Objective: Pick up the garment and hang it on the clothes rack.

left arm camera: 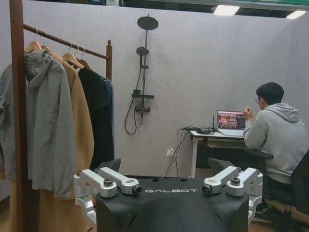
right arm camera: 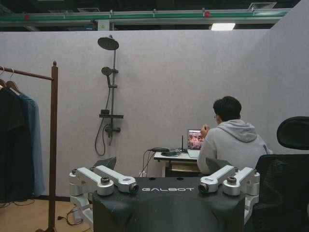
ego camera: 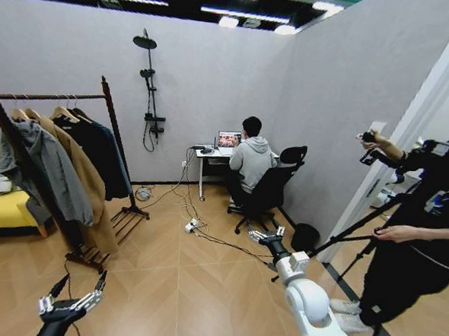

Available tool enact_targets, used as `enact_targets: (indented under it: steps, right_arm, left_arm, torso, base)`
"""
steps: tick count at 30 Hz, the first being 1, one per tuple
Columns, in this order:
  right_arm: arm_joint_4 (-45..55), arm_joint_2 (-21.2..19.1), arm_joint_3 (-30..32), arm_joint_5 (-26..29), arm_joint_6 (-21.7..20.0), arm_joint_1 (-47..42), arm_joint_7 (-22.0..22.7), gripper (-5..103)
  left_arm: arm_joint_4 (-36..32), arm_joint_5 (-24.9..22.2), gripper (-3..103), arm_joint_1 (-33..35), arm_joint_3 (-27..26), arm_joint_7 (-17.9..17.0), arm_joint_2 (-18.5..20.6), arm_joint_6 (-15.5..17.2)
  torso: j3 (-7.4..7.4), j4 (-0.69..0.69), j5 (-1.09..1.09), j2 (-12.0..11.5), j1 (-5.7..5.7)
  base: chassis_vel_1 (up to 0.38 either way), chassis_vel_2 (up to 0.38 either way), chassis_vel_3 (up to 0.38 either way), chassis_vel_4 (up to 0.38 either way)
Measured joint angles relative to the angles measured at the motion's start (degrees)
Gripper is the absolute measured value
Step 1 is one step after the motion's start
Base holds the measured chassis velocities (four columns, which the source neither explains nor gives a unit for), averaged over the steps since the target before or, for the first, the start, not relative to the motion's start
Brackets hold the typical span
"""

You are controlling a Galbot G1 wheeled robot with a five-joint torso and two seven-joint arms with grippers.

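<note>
Hanging at the rack's far end, the garment sat behind a black coat. Left gripper and right gripper both hovered over the floor, jaws spread wide, holding nothing.

A shower fixture hangs on the grey wall beside a desk bearing a laptop.

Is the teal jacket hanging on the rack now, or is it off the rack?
On the rack. The garment hangs at the far end of the clothes rack crossbar, behind the black coat; both grippers are empty.
</note>
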Motion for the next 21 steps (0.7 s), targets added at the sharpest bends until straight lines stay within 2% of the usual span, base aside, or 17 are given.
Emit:
enact_targets:
  steps: [14, 21]
  right_arm:
    - [3.17, 1.73, 1.02, 0.58, -0.93, -3.86, -0.07, 100]
    - [7.68, 2.61, 3.05, 7.80, -7.01, -7.16, -0.08, 100]
  left_arm:
    - [0.00, 0.00, 100, 0.00, 0.00, 0.00, 0.00, 0.00]
    - [0.00, 0.00, 100, 0.00, 0.00, 0.00, 0.00, 0.00]
  torso:
    - [0.00, -0.01, 0.00, 0.00, 0.00]
    - [-0.01, 0.00, -0.01, 0.00, 0.00]
  base:
    - [0.004, 0.004, 0.007, 0.007]
    - [0.000, 0.000, 0.000, 0.000]
